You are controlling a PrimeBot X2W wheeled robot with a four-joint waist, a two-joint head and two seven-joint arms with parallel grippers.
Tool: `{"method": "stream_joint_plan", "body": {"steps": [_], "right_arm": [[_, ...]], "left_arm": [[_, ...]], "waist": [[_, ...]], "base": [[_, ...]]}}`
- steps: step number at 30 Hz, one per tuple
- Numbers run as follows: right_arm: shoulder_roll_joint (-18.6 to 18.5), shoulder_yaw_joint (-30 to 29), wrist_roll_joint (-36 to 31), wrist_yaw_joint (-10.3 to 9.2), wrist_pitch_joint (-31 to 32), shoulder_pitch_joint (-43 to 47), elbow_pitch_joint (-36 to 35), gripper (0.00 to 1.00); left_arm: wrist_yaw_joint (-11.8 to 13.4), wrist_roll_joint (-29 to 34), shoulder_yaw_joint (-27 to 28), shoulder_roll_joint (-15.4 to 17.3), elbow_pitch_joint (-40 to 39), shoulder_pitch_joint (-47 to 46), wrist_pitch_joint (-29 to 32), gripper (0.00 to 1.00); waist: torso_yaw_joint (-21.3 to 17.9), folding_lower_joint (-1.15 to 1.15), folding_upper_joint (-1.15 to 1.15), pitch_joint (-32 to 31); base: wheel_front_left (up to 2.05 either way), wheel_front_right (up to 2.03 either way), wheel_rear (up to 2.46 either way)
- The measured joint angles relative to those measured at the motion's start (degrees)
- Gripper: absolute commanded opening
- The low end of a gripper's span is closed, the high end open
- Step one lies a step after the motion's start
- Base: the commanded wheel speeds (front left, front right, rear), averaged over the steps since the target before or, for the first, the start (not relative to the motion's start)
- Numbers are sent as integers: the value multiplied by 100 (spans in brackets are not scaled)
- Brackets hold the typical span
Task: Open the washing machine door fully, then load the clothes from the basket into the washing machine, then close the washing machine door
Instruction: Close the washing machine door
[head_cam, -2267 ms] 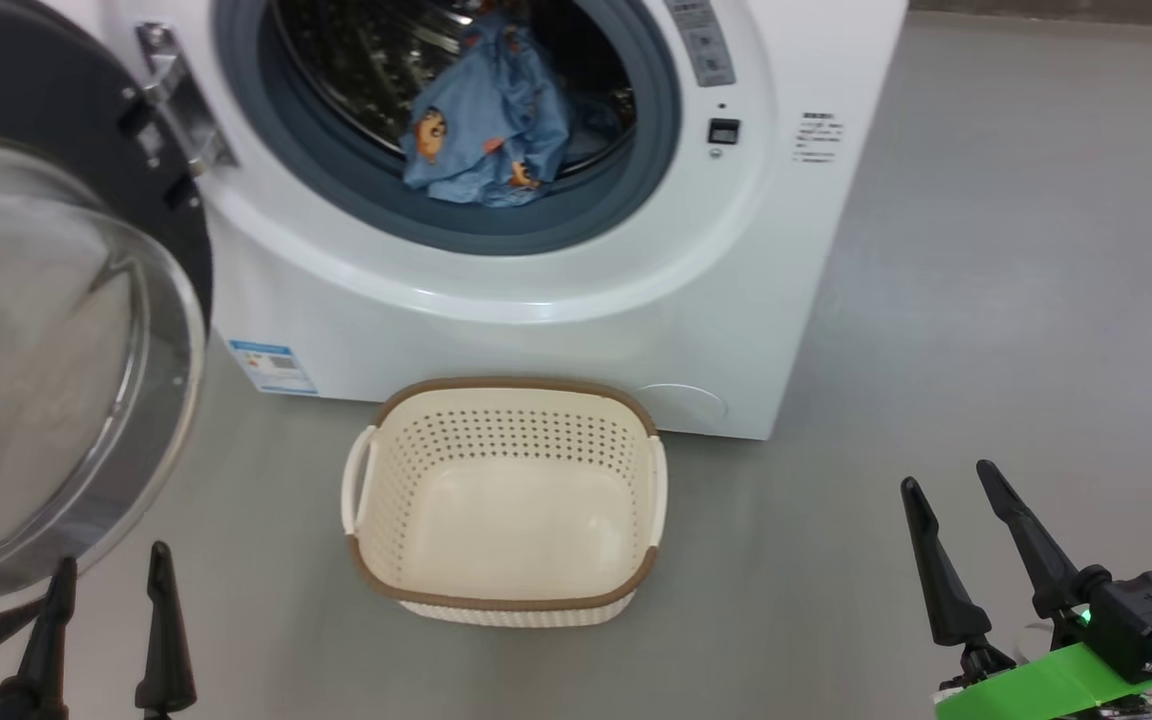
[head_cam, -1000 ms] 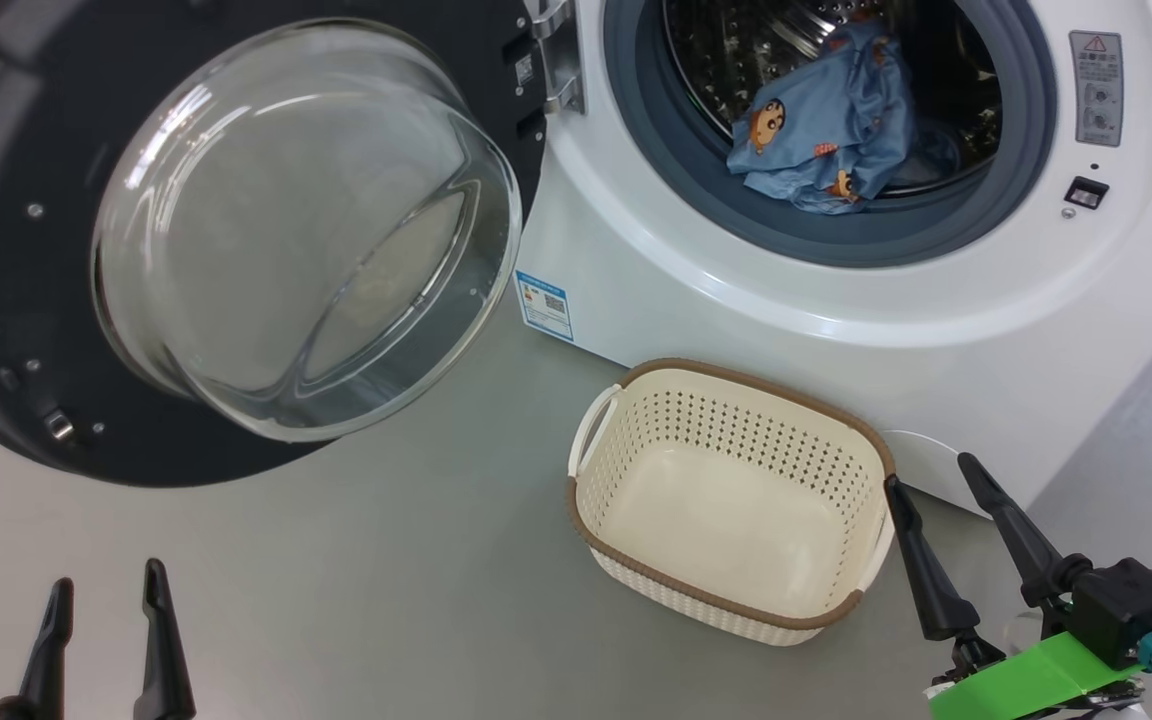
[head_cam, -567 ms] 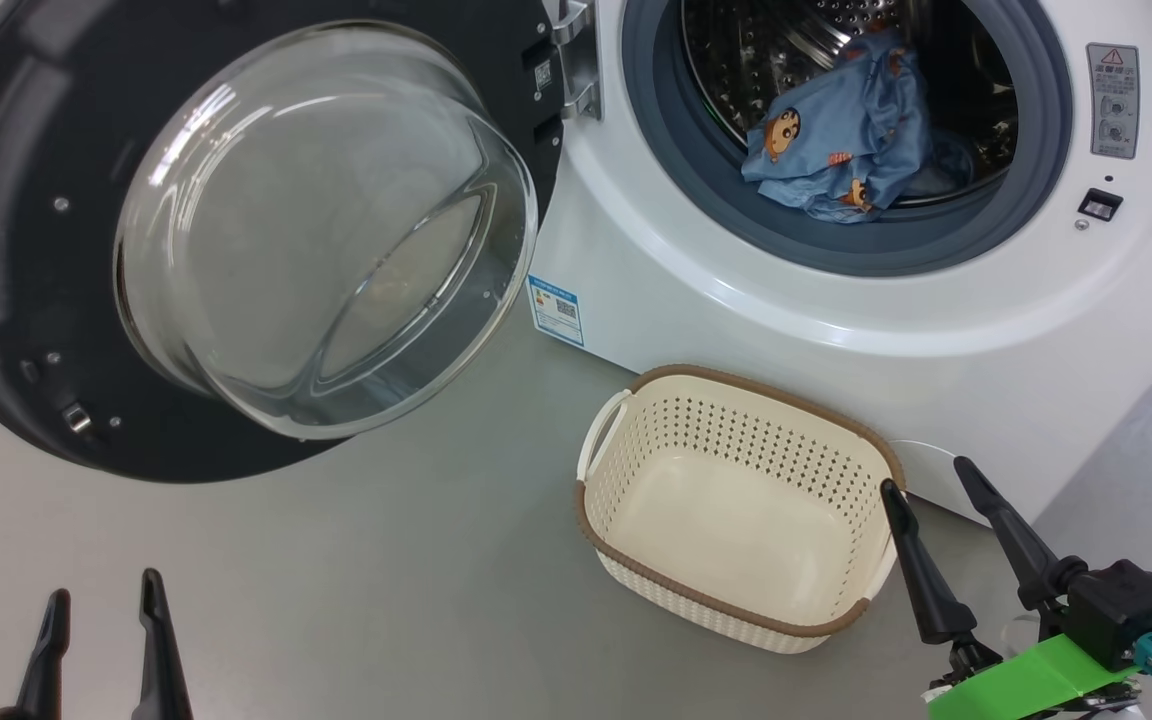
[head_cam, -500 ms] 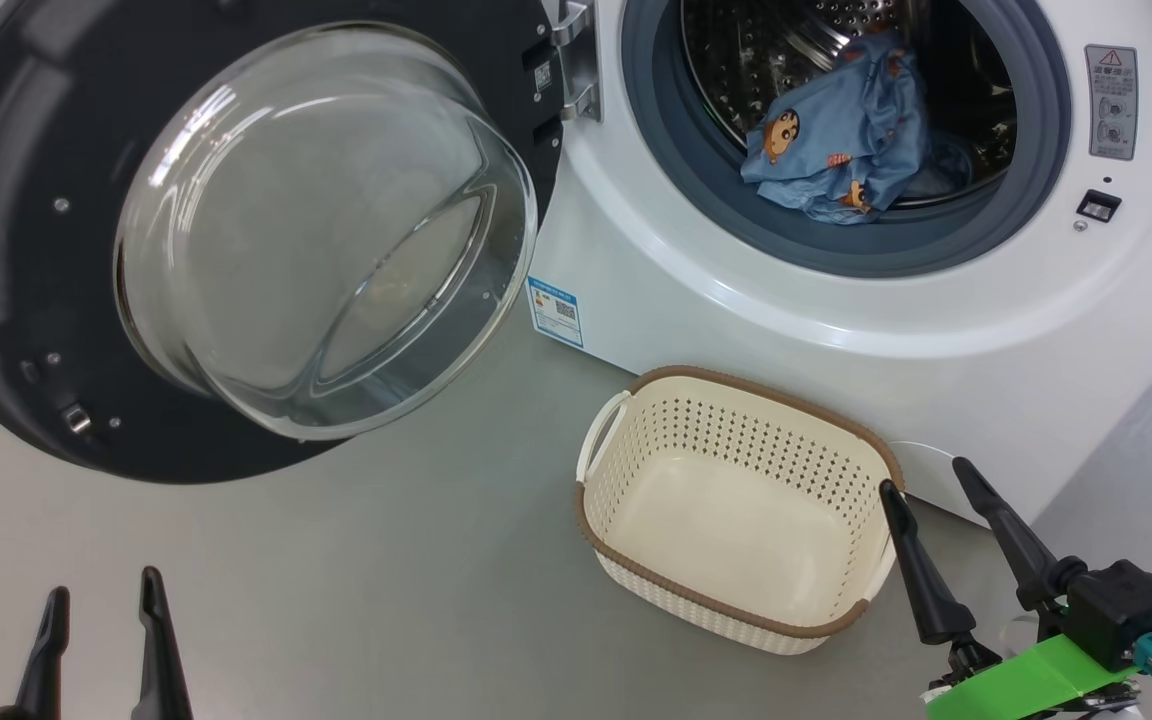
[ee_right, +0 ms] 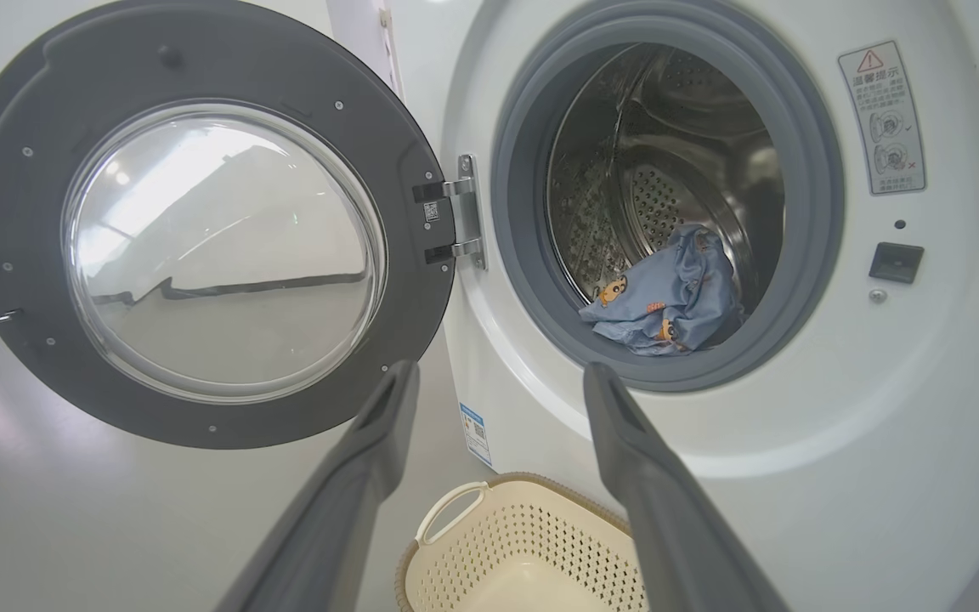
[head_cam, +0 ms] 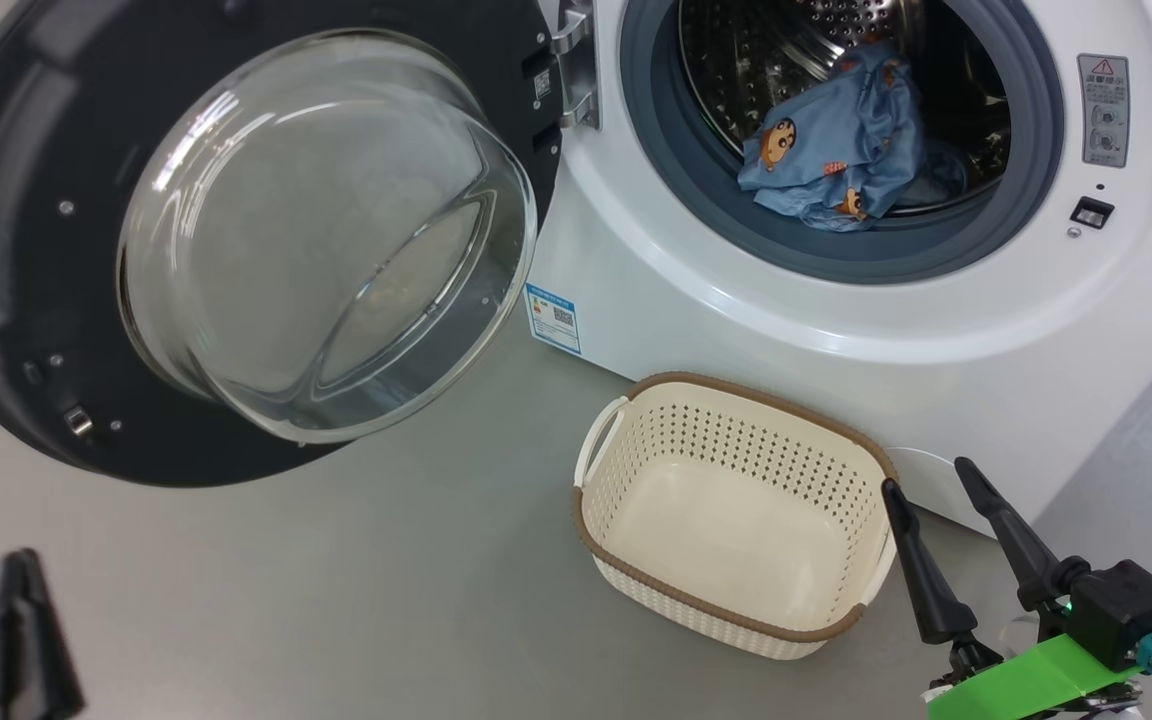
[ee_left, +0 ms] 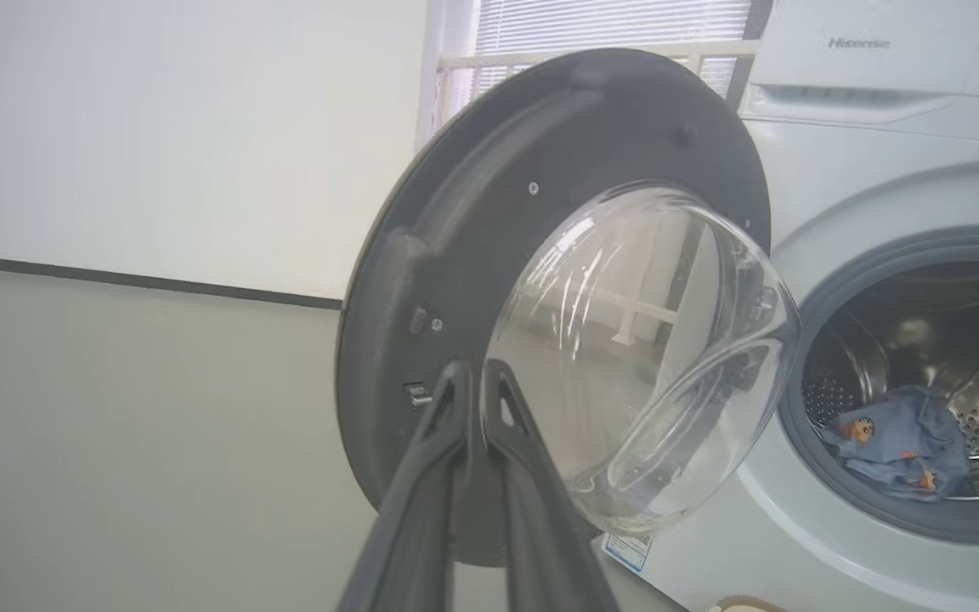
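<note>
The washing machine door stands swung wide open at the left, black rim and glass bowl facing me, also seen as the door and door. Light blue clothes with orange figures lie in the steel drum of the white washing machine. The cream basket sits on the floor in front of the machine with nothing in it. My left gripper is shut at the lower left, low and short of the door; its fingers press together. My right gripper is open beside the basket's right end.
Grey floor spreads around the basket and below the open door. A white wall with a dark baseboard and a window with blinds stand behind the door. A blue label sits at the machine's lower corner.
My left gripper's fingers have come together and moved left in the head view. The head view has turned left since the earliest frame. The right gripper, basket and door stay put.
</note>
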Motion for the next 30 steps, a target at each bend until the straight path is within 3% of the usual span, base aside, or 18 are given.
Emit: {"method": "stream_joint_plan", "body": {"steps": [3, 6, 13, 21, 30], "right_arm": [[10, -3, 0, 0, 0, 4, -5, 100], [11, -4, -1, 0, 0, 7, -12, 100], [-3, -19, -1, 0, 0, 3, -31, 100], [-47, -45, -46, 0, 0, -1, -82, 100], [-223, 3, -110, 0, 0, -131, -97, 100]], "left_arm": [[-64, -301, 237, 37, -266, -127, -1, 0], [-111, -967, 382, 343, -347, -506, 0, 0], [-118, -2793, 457, 1944, -66, -1821, 573, 0], [-118, -4658, 445, 2684, 1637, -3474, 1690, 0], [-116, -5535, 279, 3194, 3771, -4868, 3160, 0]], "waist": [[6, 0, 0, 12], [11, 0, 0, 42], [20, 0, 0, 162], [27, 0, 0, 380], [-24, 1, 0, 707]], "base": [[0, 0, 0], [0, 0, 0], [0, 0, 0], [0, 0, 0], [0, 0, 0]]}}
